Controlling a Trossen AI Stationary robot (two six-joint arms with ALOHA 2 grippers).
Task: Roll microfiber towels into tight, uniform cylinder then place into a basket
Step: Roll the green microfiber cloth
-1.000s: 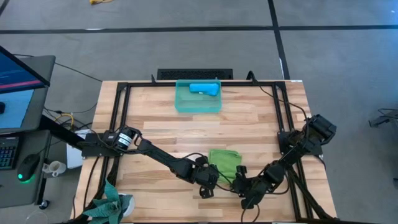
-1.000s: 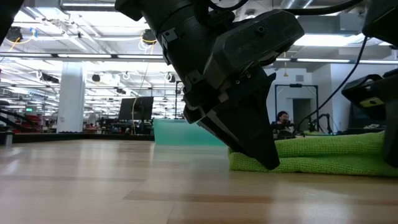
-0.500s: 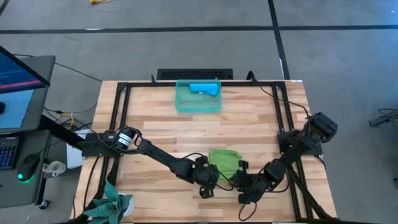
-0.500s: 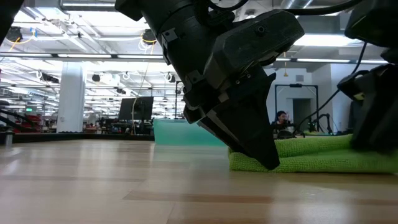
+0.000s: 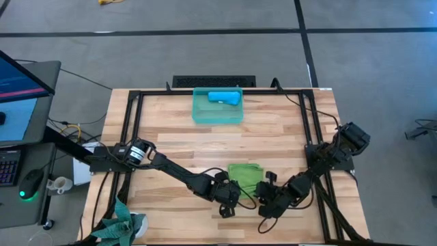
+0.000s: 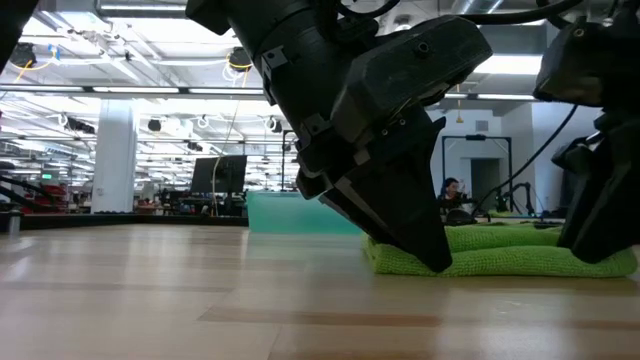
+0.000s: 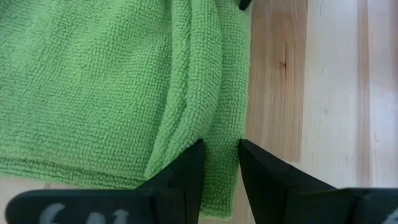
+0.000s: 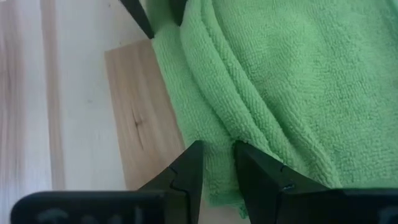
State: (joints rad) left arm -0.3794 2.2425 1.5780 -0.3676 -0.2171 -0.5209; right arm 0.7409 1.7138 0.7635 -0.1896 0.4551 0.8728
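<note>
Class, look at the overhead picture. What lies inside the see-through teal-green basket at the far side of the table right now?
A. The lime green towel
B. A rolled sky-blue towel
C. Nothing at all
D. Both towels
B: the basket holds one rolled sky-blue towel, while the lime green towel lies folded on the table near the front edge, between the two grippers.

Wooden table (image 5: 171,143): basket (image 5: 217,113), green towel (image 5: 244,176).
</note>
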